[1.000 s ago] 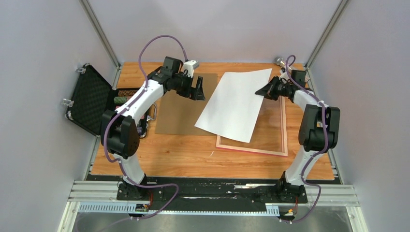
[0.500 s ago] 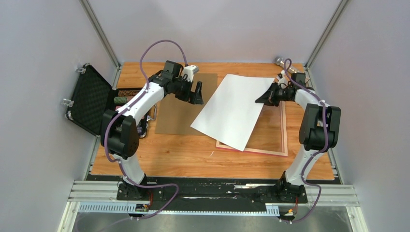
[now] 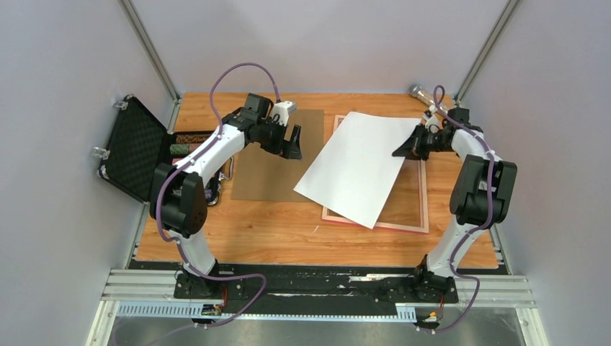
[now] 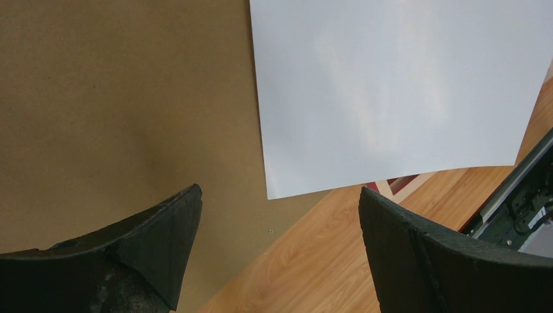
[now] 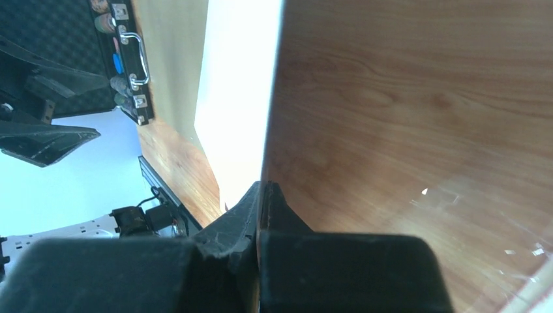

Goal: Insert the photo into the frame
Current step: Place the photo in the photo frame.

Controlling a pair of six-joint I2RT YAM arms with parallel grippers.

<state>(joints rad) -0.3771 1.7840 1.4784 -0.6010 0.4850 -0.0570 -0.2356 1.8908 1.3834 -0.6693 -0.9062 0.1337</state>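
The photo (image 3: 357, 166) shows its plain white back and is held tilted above the table, over the left part of the frame (image 3: 424, 194). The frame is thin-railed and pink and lies flat at the right. My right gripper (image 3: 400, 151) is shut on the photo's right edge; in the right wrist view the sheet (image 5: 238, 98) runs edge-on out of the closed fingers (image 5: 261, 195). My left gripper (image 3: 295, 148) is open and empty over the brown backing board (image 3: 263, 169), left of the photo. The left wrist view shows the photo's corner (image 4: 391, 91) ahead of its fingers.
An open black case (image 3: 137, 148) with small items sits at the table's left edge. The brown backing board (image 4: 98, 98) lies flat left of the frame. A metal object (image 3: 418, 91) lies at the back right corner. Grey walls enclose the table.
My right gripper has carried the photo to the right and towards the frame, so more of the sheet lies over it. My left gripper has barely moved.
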